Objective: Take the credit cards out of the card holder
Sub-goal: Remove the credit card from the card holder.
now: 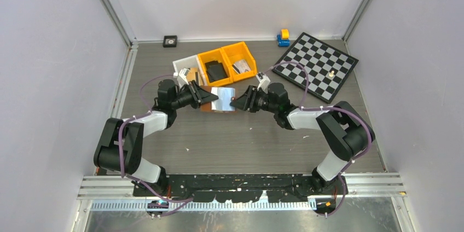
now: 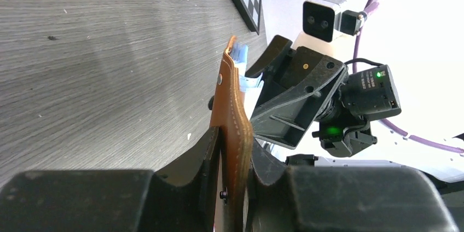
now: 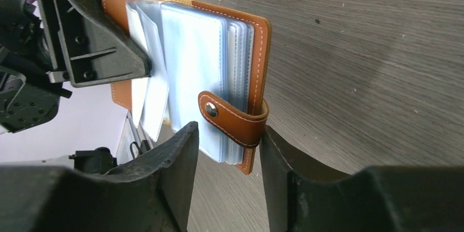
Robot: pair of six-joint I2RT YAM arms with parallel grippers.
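Where left fingers (image 1: 207, 96) clamp it, the card holder (image 3: 191, 62) fans open.

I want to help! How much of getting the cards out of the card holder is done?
Done: the card holder is held up and open, clear sleeves fanned. Now: the left claw clamps its cover, the right claw sits around the strap edge. To do: pulling cards out; none looks out yet.

Bright, diffuse overhead light with soft shadows; wrist-view backgrounds overexposed to white; glare on card holder (image 1: 221, 100) sleeves.
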